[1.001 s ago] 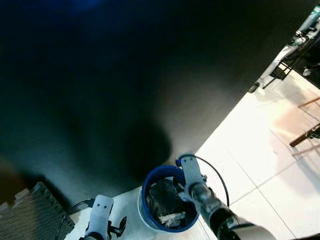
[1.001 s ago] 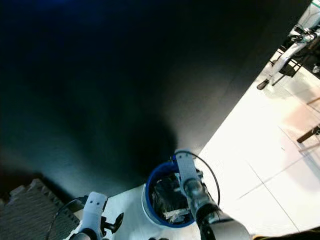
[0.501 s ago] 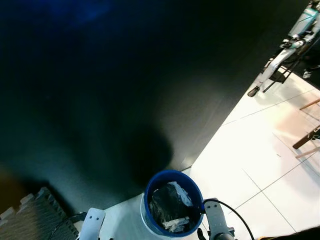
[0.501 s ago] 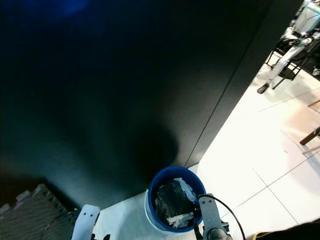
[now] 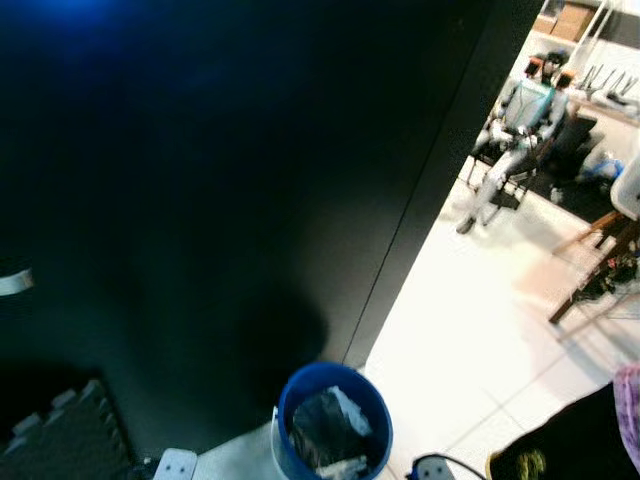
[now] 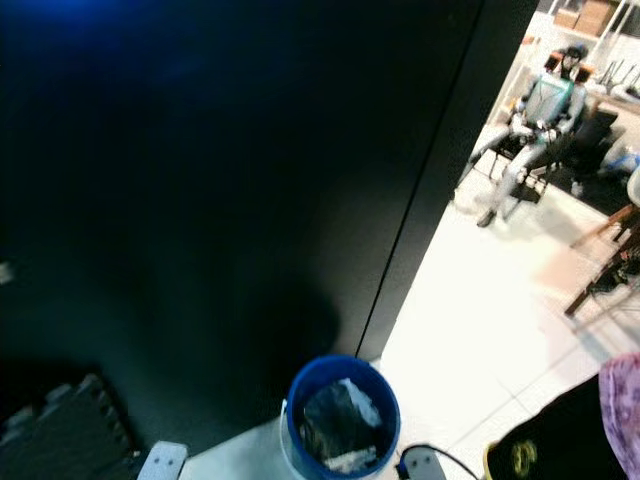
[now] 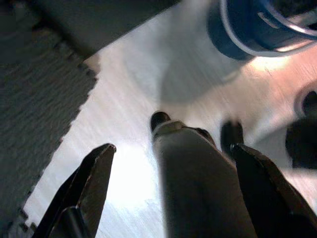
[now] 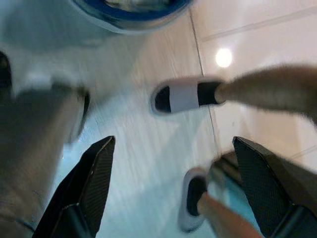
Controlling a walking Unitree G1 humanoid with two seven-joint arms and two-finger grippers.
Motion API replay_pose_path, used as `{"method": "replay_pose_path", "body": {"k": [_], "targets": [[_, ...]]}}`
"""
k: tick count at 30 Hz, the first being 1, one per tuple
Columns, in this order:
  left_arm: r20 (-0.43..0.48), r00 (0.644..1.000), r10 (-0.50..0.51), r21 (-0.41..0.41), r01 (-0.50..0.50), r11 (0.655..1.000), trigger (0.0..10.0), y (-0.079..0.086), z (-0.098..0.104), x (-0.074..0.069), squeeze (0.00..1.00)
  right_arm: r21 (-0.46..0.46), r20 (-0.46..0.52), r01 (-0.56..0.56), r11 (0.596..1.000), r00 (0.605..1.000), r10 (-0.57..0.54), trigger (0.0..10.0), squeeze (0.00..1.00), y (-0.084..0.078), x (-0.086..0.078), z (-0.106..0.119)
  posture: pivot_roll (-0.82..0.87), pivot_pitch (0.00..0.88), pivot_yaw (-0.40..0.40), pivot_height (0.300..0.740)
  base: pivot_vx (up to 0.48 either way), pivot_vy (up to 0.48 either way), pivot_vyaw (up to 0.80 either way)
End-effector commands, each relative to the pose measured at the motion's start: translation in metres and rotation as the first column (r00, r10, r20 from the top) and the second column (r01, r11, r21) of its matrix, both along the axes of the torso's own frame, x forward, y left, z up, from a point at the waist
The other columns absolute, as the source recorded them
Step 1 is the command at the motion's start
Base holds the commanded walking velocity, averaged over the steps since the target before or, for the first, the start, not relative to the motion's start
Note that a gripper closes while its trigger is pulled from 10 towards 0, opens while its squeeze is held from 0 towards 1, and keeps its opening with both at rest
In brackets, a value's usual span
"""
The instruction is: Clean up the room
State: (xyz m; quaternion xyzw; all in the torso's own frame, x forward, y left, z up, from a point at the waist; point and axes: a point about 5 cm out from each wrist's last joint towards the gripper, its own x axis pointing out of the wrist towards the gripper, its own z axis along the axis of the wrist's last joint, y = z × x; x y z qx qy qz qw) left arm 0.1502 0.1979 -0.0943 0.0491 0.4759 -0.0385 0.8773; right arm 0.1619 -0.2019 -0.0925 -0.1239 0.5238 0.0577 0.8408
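Blue bin (image 6: 340, 416), lined and holding trash, is sitting near the black wall (image 5: 200, 200), handy for drop-offs. Left gripper (image 7: 168, 193) and right gripper (image 8: 168, 188) are hanging wide, empty, pointing floorward.

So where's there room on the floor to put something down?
The white tiled floor is bare to the right of the blue bucket, up toward the seated humanoid robot on a chair. Another bare strip lies between the bucket and the grey foam mat. The bucket already holds trash. Near a person's sandalled foot it's crowded.
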Motion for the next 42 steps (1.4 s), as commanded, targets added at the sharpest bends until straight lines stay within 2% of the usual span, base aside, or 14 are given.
{"method": "replay_pose_path", "body": {"k": [1,4,5,14,24,37,42], "targets": [[-0.069,0.998,0.006,-0.005,-0.007,1.0,10.0,-0.002,-0.007,-0.016,0.0,-0.009,-0.008,-0.01,1.0,1.0,0.01,10.0,0.0,-0.004,-0.001,0.0,0.16,0.0,-0.139,0.74,-0.289,0.0,0.0],[-0.068,0.998,0.008,-0.005,-0.009,1.0,10.0,-0.002,-0.007,-0.015,0.0,-0.009,-0.01,-0.022,1.0,1.0,0.022,10.0,0.0,-0.003,0.0,0.0,0.16,0.0,-0.139,0.74,-0.292,0.0,0.0],[-0.056,0.998,0.003,-0.002,-0.003,1.0,10.0,-0.002,-0.004,-0.008,0.0,-0.011,-0.023,-0.059,0.998,0.998,0.059,10.0,0.0,0.001,0.0,0.0,0.16,0.0,-0.139,0.74,-0.289,0.0,0.0],[-0.052,0.999,-0.016,0.006,0.017,1.0,10.0,-0.003,-0.003,-0.002,0.0,-0.015,-0.049,-0.068,0.998,0.997,0.067,10.0,0.0,0.0,-0.006,-0.003,0.14,0.0,-0.125,0.74,-0.291,0.0,0.0],[-0.064,0.997,-0.036,0.003,0.037,0.999,10.0,-0.005,-0.004,-0.004,0.0,0.006,-0.069,-0.024,1.0,0.997,0.025,10.0,0.0,-0.002,-0.014,-0.005,0.13,0.0,-0.117,0.74,-0.289,0.0,0.0],[-0.087,0.995,-0.057,-0.009,0.056,0.998,10.0,-0.011,-0.008,-0.013,0.0,-0.025,-0.092,-0.017,1.0,0.996,0.015,10.0,0.0,-0.01,-0.022,-0.007,0.1,0.0,-0.119,0.74,-0.389,0.0,0.0],[-0.094,0.994,-0.057,-0.012,0.056,0.998,10.0,-0.012,-0.009,-0.015,0.0,-0.044,-0.132,-0.019,0.999,0.991,0.013,10.0,0.0,-0.014,-0.032,-0.01,0.1,0.0,-0.123,0.74,-0.376,0.0,-0.76]]}}
